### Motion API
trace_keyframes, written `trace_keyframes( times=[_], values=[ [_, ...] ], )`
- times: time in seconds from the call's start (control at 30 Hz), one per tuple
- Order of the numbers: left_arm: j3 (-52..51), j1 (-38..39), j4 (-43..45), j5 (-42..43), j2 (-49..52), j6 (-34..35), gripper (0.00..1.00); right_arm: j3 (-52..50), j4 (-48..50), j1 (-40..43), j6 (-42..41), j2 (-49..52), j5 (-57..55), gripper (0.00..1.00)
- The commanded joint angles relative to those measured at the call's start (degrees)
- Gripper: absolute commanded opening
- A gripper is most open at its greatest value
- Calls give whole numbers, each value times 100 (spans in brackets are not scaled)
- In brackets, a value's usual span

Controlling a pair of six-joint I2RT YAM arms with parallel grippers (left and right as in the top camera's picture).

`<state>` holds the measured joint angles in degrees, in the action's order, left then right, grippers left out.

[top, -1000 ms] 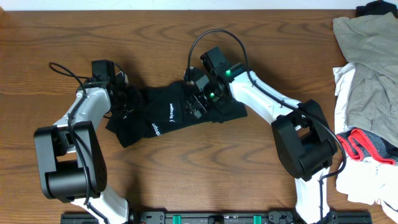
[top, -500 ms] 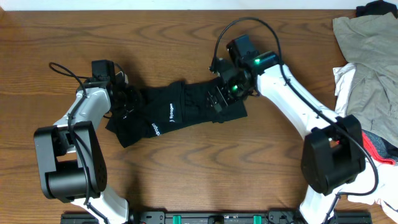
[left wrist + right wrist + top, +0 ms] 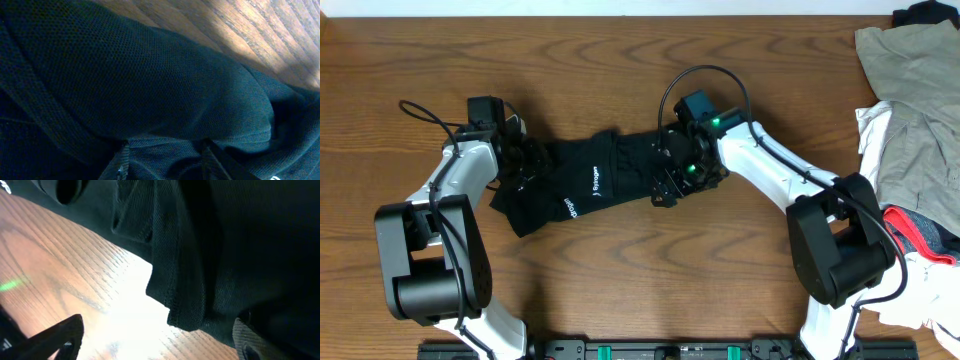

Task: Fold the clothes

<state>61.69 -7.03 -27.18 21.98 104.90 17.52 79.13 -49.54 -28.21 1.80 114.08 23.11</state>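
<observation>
The black garment [image 3: 590, 180] lies bunched across the table's middle, with white lettering on it. My left gripper [image 3: 525, 160] sits at its left end. In the left wrist view the fingers [image 3: 120, 162] stand partly closed with a thick fold of the black fabric [image 3: 150, 75] bunched between them, around the gripper's midpoint [image 3: 167, 162]. My right gripper [image 3: 672, 178] is over the garment's right end, near its front edge. In the right wrist view it [image 3: 157, 340] is wide open and empty above bare wood, with the garment's hem [image 3: 225, 240] beside one finger.
A khaki-tan garment [image 3: 910, 90] lies at the right edge. White and red-edged clothes [image 3: 910, 235] are piled below it. A small dark cloth [image 3: 925, 12] sits in the far right corner. The wooden table [image 3: 650, 290] runs under everything.
My right gripper swung right along the garment, then came back down toward its front right edge. The garment's right end has not visibly shifted. The left arm has not moved.
</observation>
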Motion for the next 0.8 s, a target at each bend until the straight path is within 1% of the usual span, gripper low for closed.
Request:
trace_keyframes(
  times=[0.0,0.13,0.2,0.27,0.33,0.4,0.47,0.53,0.63,0.7,0.77],
  values=[
    [-33,-28,-87,-101,133,-98,48,-98,98,-39,-55,20,26,79],
    [-33,-28,-90,-101,133,-98,49,-98,254,-85,-118,20,28,63],
    [-33,-28,-90,-101,133,-101,49,-98,278,-107,-116,20,24,53],
    [-33,-28,-90,-101,133,-98,48,-98,282,-125,-116,22,26,39],
    [-33,-28,-90,-101,133,-101,48,-98,280,-149,-116,22,26,31],
    [-33,-28,-90,-101,133,-101,49,-101,275,-170,-116,22,24,29],
    [-33,-28,-87,-101,133,-101,48,-101,278,-190,-116,22,24,21],
    [-33,-28,-90,-101,133,-101,49,-98,280,-201,-116,22,24,11],
    [-33,-28,-90,-101,133,-101,48,-101,280,-210,-116,22,22,4],
    [-33,-28,-90,-101,133,-98,49,-101,280,-216,-116,22,-2,1],
    [-33,-28,-92,-101,133,-98,48,-98,271,-219,-175,22,-157,1]
  ],
)
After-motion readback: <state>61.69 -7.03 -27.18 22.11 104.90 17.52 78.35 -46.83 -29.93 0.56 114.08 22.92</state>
